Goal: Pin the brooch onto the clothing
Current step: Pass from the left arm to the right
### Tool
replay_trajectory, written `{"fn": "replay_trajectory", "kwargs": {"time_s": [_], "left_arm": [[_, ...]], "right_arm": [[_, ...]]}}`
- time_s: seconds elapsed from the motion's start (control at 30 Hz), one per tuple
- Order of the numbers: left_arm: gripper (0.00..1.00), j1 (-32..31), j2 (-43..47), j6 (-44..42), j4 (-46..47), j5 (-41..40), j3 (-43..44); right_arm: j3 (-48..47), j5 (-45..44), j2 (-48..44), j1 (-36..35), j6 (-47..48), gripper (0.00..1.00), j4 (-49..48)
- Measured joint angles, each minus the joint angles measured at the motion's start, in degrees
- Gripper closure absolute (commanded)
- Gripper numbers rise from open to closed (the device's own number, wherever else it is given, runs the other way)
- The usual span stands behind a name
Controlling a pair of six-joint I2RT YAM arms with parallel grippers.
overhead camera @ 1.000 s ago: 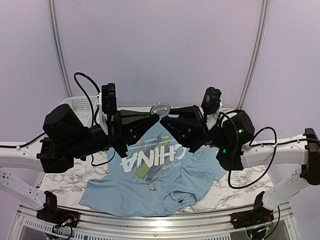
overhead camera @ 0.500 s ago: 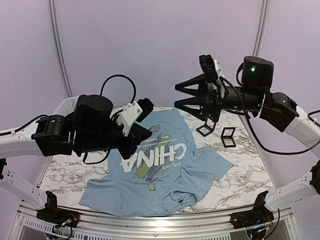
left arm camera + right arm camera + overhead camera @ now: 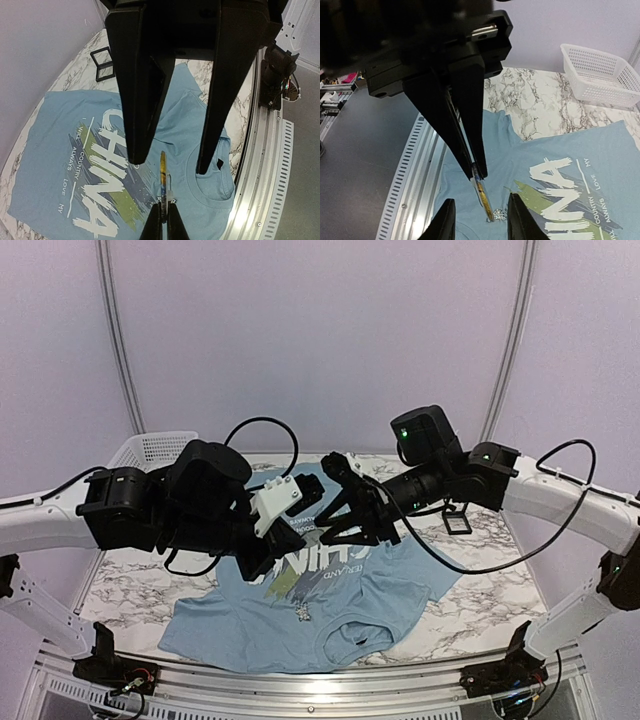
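The light blue "CHINA" T-shirt [image 3: 330, 610] lies flat on the marble table; it also shows in the left wrist view [image 3: 65, 130] and the right wrist view [image 3: 580, 150]. My left gripper [image 3: 164, 202] is shut on the brooch [image 3: 163, 172], a thin gold disc seen edge-on, held above the shirt's chest near the collar. My right gripper [image 3: 481, 200] is open, its two fingers straddling the brooch [image 3: 482, 192] without touching it. In the top view both grippers, left [image 3: 310, 520] and right [image 3: 335, 510], meet tip to tip above the lettering; the brooch is hidden there.
A small glittery piece [image 3: 298, 615] lies on the shirt below the print. A white mesh basket [image 3: 150, 448] stands at the back left. A small square black case [image 3: 457, 522] lies at the right, another case shows in the left wrist view [image 3: 102, 62]. The metal rail [image 3: 265, 165] runs along the near edge.
Half a second ago the grippers were apart, the right one raised at the back right. The right gripper has come down and left, and its open fingers now straddle the left gripper's tips.
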State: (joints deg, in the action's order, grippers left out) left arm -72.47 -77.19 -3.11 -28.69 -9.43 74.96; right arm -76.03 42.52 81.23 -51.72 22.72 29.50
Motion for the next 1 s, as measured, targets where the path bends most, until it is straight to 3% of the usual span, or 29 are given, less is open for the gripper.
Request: {"fn": "replay_trajectory", "kwargs": {"time_s": [0.23, 0.33, 0.47, 0.5, 0.53, 0.57, 0.6, 0.73, 0.87, 1.0], "left_arm": [[1.00, 0.0, 0.0, 0.2, 0.0, 1.6, 0.1], [1.00, 0.0, 0.0, 0.2, 0.0, 2.2, 0.1], [1.00, 0.2, 0.1, 0.3, -0.2, 2.7, 0.1], [0.96, 0.3, 0.1, 0.4, -0.3, 2.8, 0.1], [0.74, 0.3, 0.1, 0.4, -0.3, 2.8, 0.1], [0.59, 0.3, 0.2, 0.5, -0.3, 2.8, 0.1], [0.52, 0.3, 0.3, 0.2, -0.3, 2.7, 0.1], [0.46, 0.2, 4.7, 0.7, 5.7, 1.2, -4.6], [0.32, 0.2, 15.7, 1.3, 20.4, 0.6, -16.7], [0.23, 0.2, 21.2, 2.0, 32.5, 3.5, -23.3]], "right_arm": [[2.2, 2.1, 0.0, 0.0, -0.8, 0.88, -2.1], [2.5, 2.2, 0.0, 0.0, -1.4, 1.00, -2.9], [3.0, 2.5, 0.0, 0.0, -1.7, 1.00, -3.8], [3.2, 2.6, 0.0, 0.0, -1.7, 1.00, -4.2], [3.5, 2.7, -0.1, 0.0, -1.9, 1.00, -4.7], [4.0, 2.9, -0.2, 0.0, -2.1, 1.00, -5.4], [4.6, 3.1, -0.5, 0.0, -2.7, 1.00, -6.5], [11.6, 4.7, -3.6, 0.0, -9.1, 1.00, -18.4], [23.3, 6.9, -8.3, -0.3, -21.8, 1.00, -41.6], [27.2, 5.8, -9.0, -2.1, -28.1, 1.00, -56.0]]}}
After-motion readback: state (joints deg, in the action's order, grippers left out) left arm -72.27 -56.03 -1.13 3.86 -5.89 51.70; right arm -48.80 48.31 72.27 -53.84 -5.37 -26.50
